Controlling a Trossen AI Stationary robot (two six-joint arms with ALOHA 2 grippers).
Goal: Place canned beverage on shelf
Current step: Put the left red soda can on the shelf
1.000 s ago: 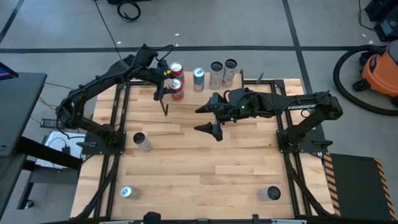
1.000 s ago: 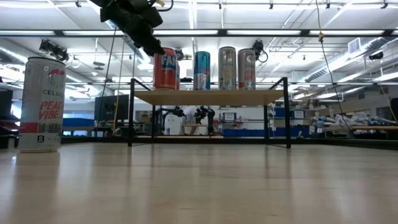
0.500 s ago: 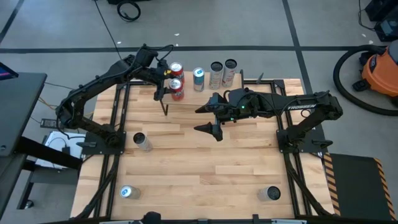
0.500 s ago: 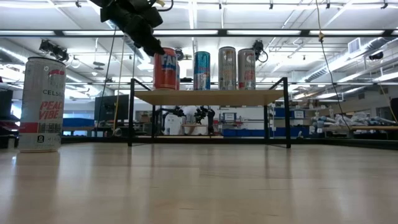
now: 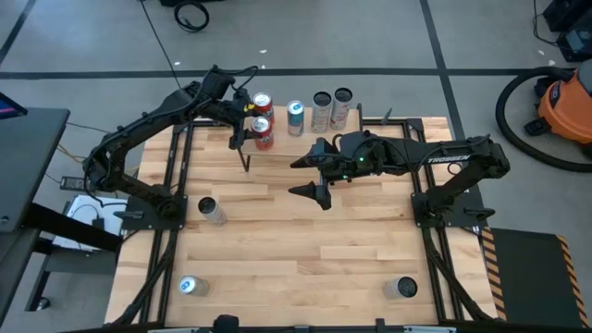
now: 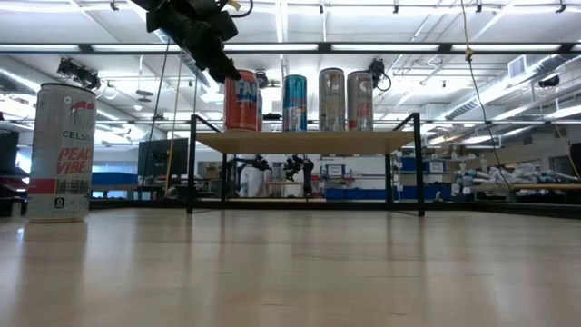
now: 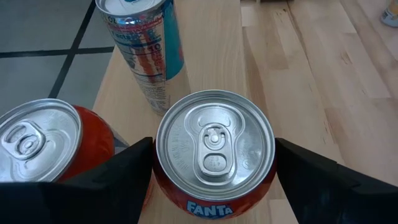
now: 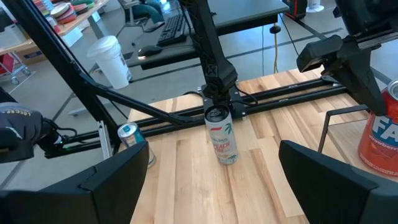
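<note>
On the table (image 5: 305, 236), far left, a can (image 5: 188, 287) stands near the front edge; behind it a white can (image 5: 212, 211) (its label reads "Peach Vibe" in the low view (image 6: 61, 153)) stands beside the left arm's base. The left arm reaches up and across to the shelf (image 5: 388, 125) at the table's back; the left gripper (image 5: 248, 129) sits over the shelf's left end, its fingers (image 7: 118, 177) on either side of an orange Fanta can (image 7: 214, 149). The fingers meet the can with no space showing at either side in the wrist view, so they are closed on it. The Fanta can (image 5: 263, 132) rests upright on the shelf board (image 6: 304, 141); a second orange can (image 5: 263, 102) stands just behind it; next comes a blue can (image 5: 295, 117), then two silver cans (image 5: 321, 111), the farther right one (image 5: 341, 107) marked with red. In the low view the cans line up along the board, the left gripper (image 6: 213, 50) hanging above the Fanta can (image 6: 240, 100).

Right of centre, the right gripper (image 5: 310, 176) hovers over bare table, fingers (image 8: 106, 186) wide apart and holding nothing; a last can (image 5: 403, 289) stands near the front right corner.
</note>
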